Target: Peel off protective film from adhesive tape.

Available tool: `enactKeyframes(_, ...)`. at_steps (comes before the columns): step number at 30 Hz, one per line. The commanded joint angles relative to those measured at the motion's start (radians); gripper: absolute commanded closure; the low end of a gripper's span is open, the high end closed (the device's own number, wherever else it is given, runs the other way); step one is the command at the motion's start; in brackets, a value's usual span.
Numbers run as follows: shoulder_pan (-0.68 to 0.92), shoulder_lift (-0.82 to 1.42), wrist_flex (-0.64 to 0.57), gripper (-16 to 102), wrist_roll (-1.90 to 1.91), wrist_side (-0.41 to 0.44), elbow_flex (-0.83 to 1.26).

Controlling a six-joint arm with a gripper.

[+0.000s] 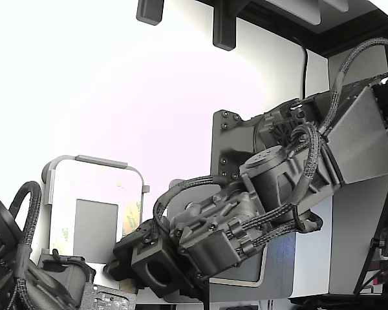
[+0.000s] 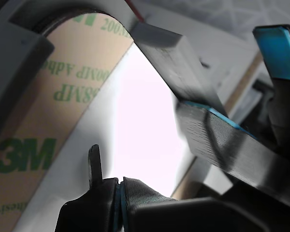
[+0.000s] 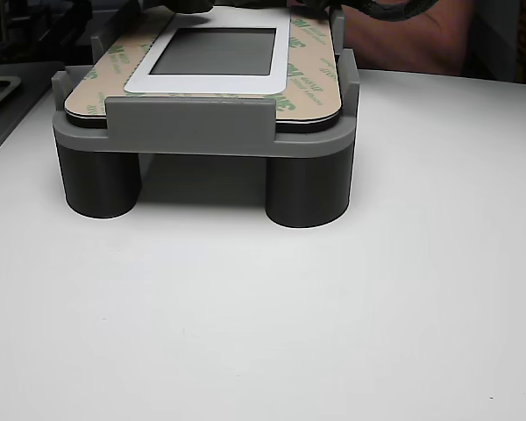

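in the exterior view, the nearest thing to you is the dark arm's gripper [image 1: 132, 258], sitting low in the middle and reaching toward the exterior view's left. it is meeting the near right corner of the grey fixture [image 1: 48, 174] that is carrying the light panel [image 1: 64, 187]. the panel's small grey rectangle [image 1: 96, 223] is showing in its middle, and a tan band with green marks [image 1: 130, 216] is running along its right edge. you cannot tell from here how the jaws are standing.

in the wrist view, the dark fingertips [image 2: 108, 200] with a thin blue lining are filling the foreground; they are pressing together with no gap showing, and whether anything thin is caught between them you cannot tell. just beyond them the tan liner [image 2: 34, 130] printed with green 3m logos is curving around the white panel face [image 2: 140, 125]. a blue-padded dark bar [image 2: 232, 140] is crossing the frame nearby.

in the other view, the white table [image 3: 333, 333] is lying nearest you. the grey fixture [image 3: 193, 132] is standing on round legs, holding the panel [image 3: 210, 81] flat, with the tan green-marked frame [image 3: 311, 74] bordering it. the narrow protective film itself is not showing clearly in any view.
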Motion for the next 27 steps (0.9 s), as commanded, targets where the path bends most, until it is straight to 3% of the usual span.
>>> enactKeyframes(1, -0.005, 0.012, -0.005, 96, -0.002, 0.003, -0.029)
enactKeyframes(27, 0.003, 0.008, -0.009, 96, -0.009, 0.012, -0.02)
